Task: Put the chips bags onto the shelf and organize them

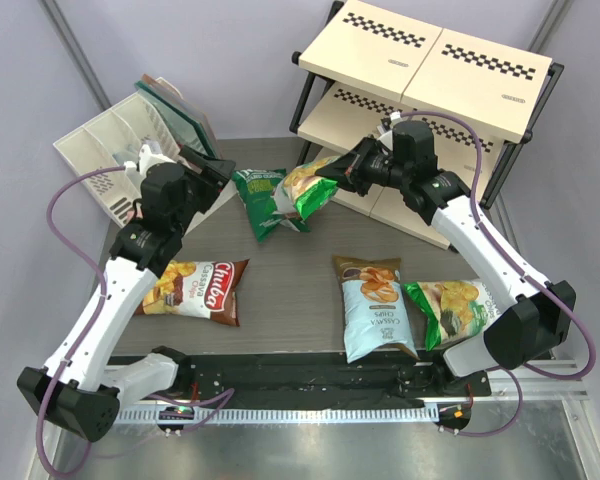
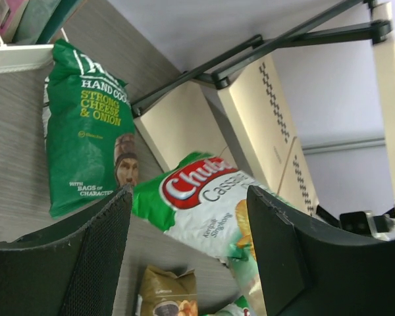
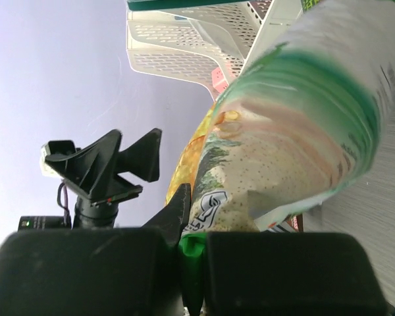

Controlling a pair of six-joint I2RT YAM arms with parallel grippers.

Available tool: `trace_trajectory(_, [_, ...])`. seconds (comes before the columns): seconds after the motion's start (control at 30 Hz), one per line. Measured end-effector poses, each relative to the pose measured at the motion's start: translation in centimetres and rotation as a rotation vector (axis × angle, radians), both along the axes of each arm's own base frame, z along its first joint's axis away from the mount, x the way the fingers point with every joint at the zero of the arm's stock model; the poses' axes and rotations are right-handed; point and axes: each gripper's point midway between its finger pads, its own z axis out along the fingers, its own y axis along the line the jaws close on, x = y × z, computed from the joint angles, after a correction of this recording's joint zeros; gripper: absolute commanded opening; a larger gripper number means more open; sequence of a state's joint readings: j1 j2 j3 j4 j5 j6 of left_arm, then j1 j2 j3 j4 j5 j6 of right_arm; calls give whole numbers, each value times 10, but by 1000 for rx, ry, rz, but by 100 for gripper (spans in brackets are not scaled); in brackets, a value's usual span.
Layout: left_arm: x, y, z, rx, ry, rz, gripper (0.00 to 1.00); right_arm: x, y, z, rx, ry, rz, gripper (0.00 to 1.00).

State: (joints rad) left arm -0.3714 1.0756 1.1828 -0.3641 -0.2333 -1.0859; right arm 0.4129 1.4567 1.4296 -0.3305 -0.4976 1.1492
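Note:
My right gripper is shut on the edge of a green-and-white chips bag and holds it in the air in front of the shelf. In the right wrist view the gripper pinches the bag's green seam and the bag hangs out from it. My left gripper is open and empty, facing that bag from the left. A dark green bag lies just behind the held one. A dark brown Chuba bag, a light blue bag and another green-and-white bag lie on the table.
A white slotted plastic organizer stands at the back left, behind my left gripper. The shelf's black frame and lower cream boards are close behind the held bag. Both arm bases sit at the table's near edge.

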Motion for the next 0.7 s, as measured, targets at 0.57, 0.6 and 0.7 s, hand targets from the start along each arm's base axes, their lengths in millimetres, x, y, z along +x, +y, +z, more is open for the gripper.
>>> trace_trajectory(0.57, [10,-85,-76,-231,263,-401,95,3,-8,-2,-61,-45,-39,1])
trace_trajectory(0.6, [10,-91,-79,-250,279,-429,95,3,-8,-3,-64,-49,-40,1])
trace_trajectory(0.7, [6,-109,-85,-328,338,-523,95,4,-9,-3,-73,-58,-41,1])
